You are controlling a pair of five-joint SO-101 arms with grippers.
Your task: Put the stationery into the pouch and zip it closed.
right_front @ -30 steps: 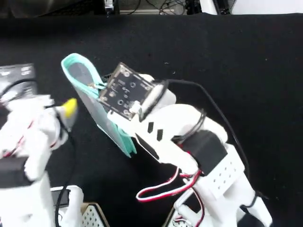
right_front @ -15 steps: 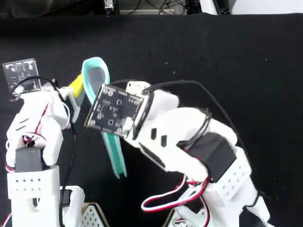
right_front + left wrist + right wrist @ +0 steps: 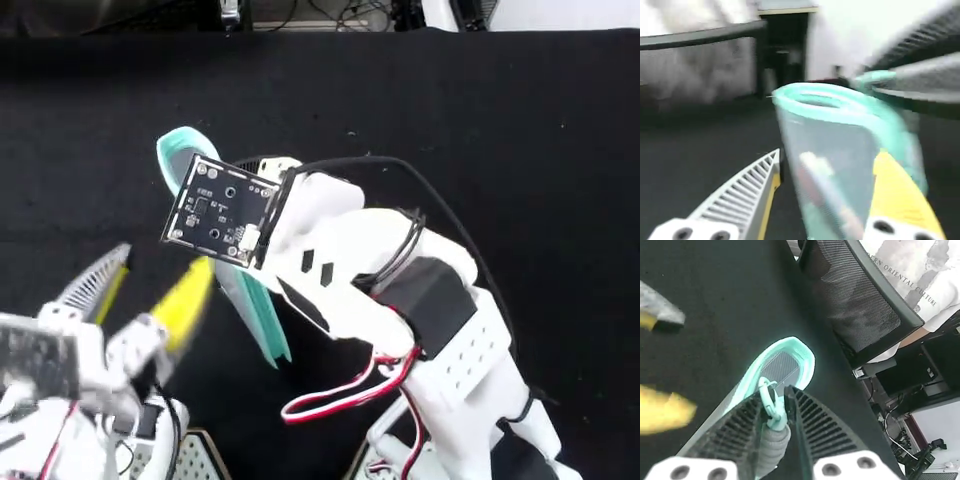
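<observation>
Black cloth covers the table (image 3: 520,130) in front of you, and behind it the right wrist view shows one mesh-backed chair (image 3: 860,295) in a room with cables on the floor. You have one pouch (image 3: 258,315), teal with see-through mesh sides, and it is off the cloth, hanging at a slant from your right gripper (image 3: 775,395). That claw is clamped tight on the pouch's upper edge, right at the teal zipper pull (image 3: 769,399). The mouth of the pouch is a wide open oval at its far end. Through the mesh in the left wrist view you can make out more than one pale or pinkish, stick-like item (image 3: 822,185) lying inside along the pouch's length; they are too blurred to say what kind of stationery they are. Your left gripper (image 3: 165,258) is raised at the near left of the table with its two fingers, one yellow-padded and one ribbed, spread wide and gripping nothing. The yellow finger lies just beside the pouch's lower half; you cannot tell whether it touches. Both arms stand at the table's near edge, the right one reaching over the middle of the cloth.
</observation>
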